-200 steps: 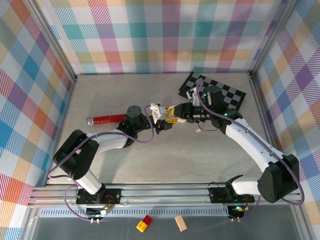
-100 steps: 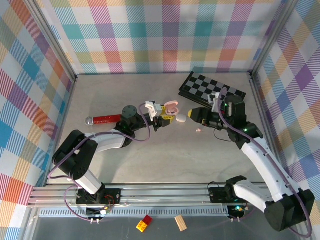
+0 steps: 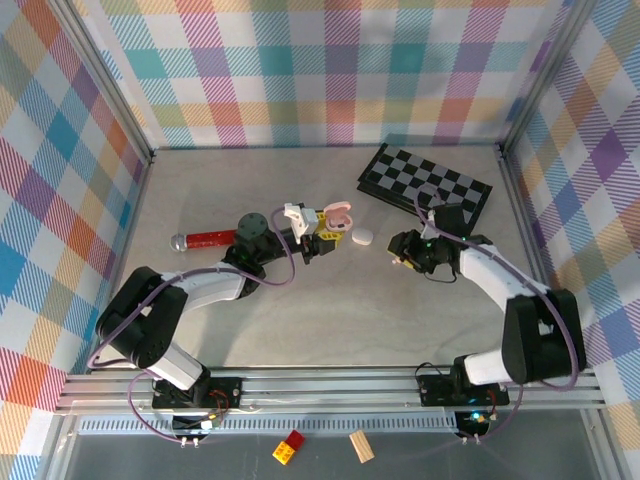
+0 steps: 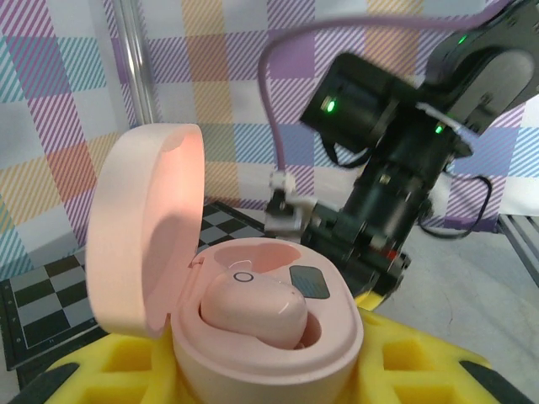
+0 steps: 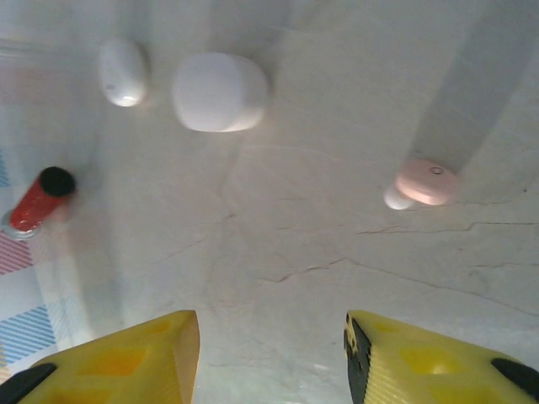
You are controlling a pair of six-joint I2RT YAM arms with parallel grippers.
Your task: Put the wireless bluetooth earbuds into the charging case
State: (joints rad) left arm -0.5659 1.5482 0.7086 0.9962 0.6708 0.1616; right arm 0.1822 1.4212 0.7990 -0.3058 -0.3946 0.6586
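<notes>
Nearest the bases, off the desk (image 3: 340, 320), a red block (image 3: 291, 448) and a wooden block (image 3: 360, 446) lie apart from the job. On the desk the right end effector (image 5: 271, 353) hangs low, its yellow pads (image 5: 126, 358) spread wide with nothing between them. The loose pink earbud (image 5: 425, 183) lies on the desk at about one o'clock from the gap, near but untouched; it sits ahead of the right-hand pad rather than centred between the two.

Farther out in the right wrist view, at eleven o'clock, a white pebble-shaped case (image 5: 221, 93) sits shut; a smaller white oval (image 5: 124, 71) lies just beside it, too blurred to name; a red cylinder (image 5: 38, 202) lies at ten o'clock.

At mid-desk the left end effector (image 3: 320, 238) is clamped on the pink charging case (image 4: 269, 353), held up with its lid (image 4: 143, 227) swung open toward ten o'clock. One seated pink earbud (image 4: 253, 307) rests in it; the recess toward one o'clock looks unfilled, though I cannot be sure.

So I judge this case about half done. What is left is to centre over the loose bud, close on it, carry it to the open case and seat it. Seen from above, that case stands at about ten o'clock from the right end effector, with the white case roughly between.

Farthest off, a chessboard (image 3: 425, 180) lies at one o'clock on the desk, near the back wall.
</notes>
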